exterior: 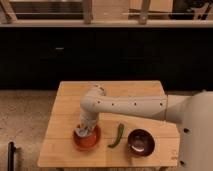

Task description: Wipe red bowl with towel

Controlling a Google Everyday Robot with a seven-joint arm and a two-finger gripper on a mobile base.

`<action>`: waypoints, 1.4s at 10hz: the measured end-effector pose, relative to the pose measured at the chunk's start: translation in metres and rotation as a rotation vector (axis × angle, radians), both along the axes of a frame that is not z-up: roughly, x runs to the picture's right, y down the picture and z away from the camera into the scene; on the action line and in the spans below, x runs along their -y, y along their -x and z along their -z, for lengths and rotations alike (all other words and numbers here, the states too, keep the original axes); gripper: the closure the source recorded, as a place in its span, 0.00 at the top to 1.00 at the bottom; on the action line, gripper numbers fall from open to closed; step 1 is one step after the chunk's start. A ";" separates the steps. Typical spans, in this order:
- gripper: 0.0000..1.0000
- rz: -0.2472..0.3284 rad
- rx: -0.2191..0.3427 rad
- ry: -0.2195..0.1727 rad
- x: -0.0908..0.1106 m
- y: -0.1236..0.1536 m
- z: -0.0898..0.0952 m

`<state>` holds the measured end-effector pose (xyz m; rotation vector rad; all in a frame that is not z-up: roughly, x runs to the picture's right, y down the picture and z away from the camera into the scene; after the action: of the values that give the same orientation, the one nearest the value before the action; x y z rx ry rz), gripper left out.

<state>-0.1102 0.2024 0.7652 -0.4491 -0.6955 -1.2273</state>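
Gripper [86, 128] down in red bowl [93, 144], on towel [80, 133]; can't tell grip state.

The gripper [85, 130] sits down in the red bowl [93, 145], mostly hidden by the towel [81, 133], while the right edge cuts off the robot's body [199, 131]

setting: indoor room, most likely a kitchen or break area set up for robot trials. indicators: a light wooden table [65, 107] on a speckled hard floor [25, 115]; a long dark cabinet front [100, 55] behind it, topped by a pale counter ledge [60, 23]; a dark bowl [140, 141] and a green pepper [117, 136] on the table. the gripper [85, 131] is down in the red bowl [92, 143], near the table's front edge.
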 end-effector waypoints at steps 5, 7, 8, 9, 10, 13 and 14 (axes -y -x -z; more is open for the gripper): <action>0.00 0.074 0.084 0.023 -0.014 0.028 0.009; 0.00 0.090 0.098 0.048 -0.028 0.023 0.016; 0.00 0.092 0.099 0.060 -0.035 0.018 0.019; 0.00 0.093 0.096 0.076 -0.042 0.010 0.021; 0.00 0.089 0.091 0.084 -0.046 0.002 0.022; 0.00 0.058 0.045 0.091 -0.047 -0.029 0.021; 0.00 0.049 0.034 0.085 -0.045 -0.035 0.020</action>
<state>-0.0754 0.2469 0.7449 -0.5189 -0.7721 -1.2572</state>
